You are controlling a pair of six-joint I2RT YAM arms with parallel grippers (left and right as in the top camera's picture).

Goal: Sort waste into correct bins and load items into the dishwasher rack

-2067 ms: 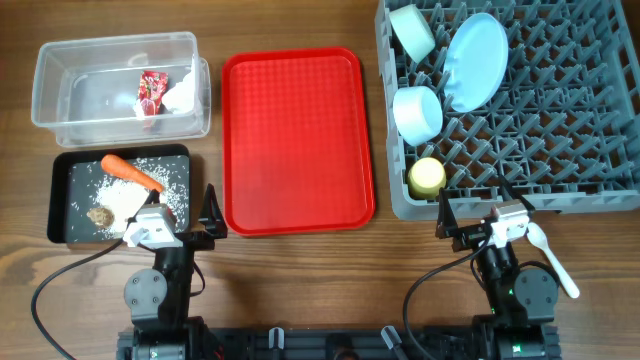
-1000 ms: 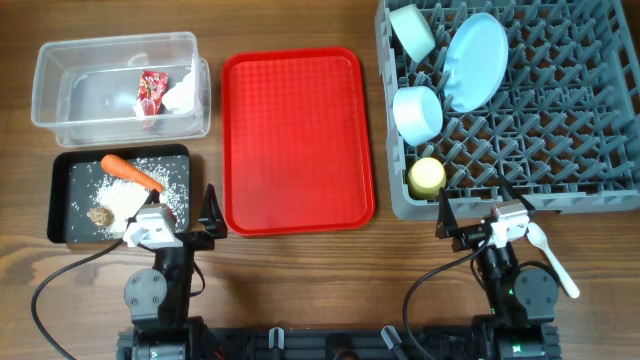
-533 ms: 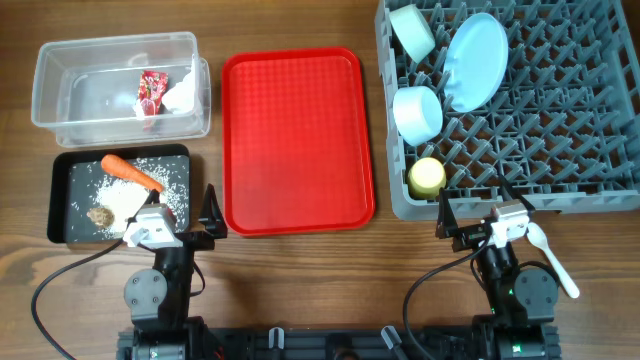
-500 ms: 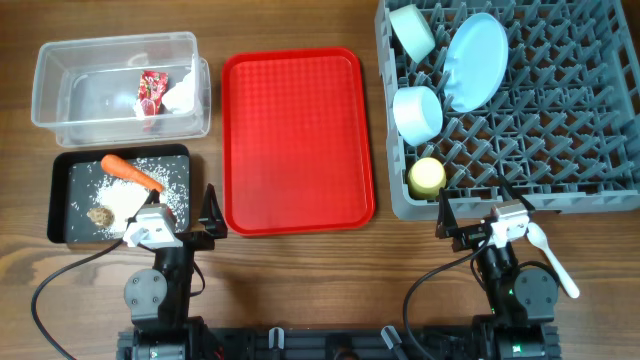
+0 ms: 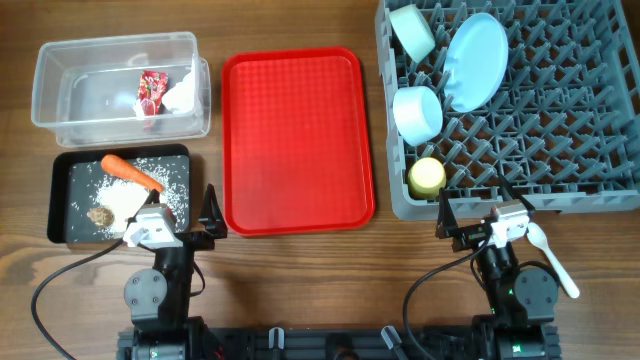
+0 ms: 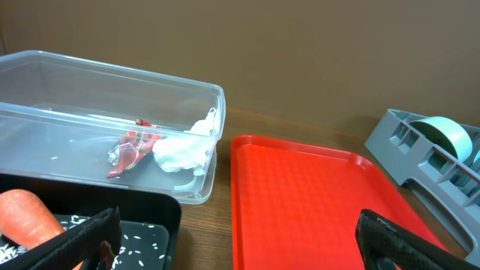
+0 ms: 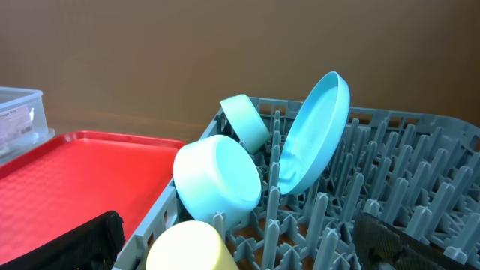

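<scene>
The grey dishwasher rack [image 5: 560, 150] holds the pale-blue plate [image 5: 475, 62], two bowls [image 5: 412, 32] [image 5: 418, 113] and the yellow cup [image 5: 427, 177]. A white spoon [image 5: 550, 255] lies on the table by my right gripper [image 5: 474, 214], which stands open and empty in front of the rack. The clear tub [image 5: 60, 48] contains the red wrapper [image 5: 150, 90] and white tissue [image 5: 181, 95]. In the black tray [image 5: 60, 160] lie the carrot [image 5: 130, 172], rice [image 5: 122, 202] and brown lump [image 5: 99, 215]. My left gripper [image 5: 181, 212] is open and empty beside that tray.
A flat red serving tray [image 5: 297, 140] lies between the bins and the rack, with nothing on it. Both arm bases sit at the table's front edge. In the left wrist view the red tray [image 6: 300, 202] fills only the right part of the space between my fingers.
</scene>
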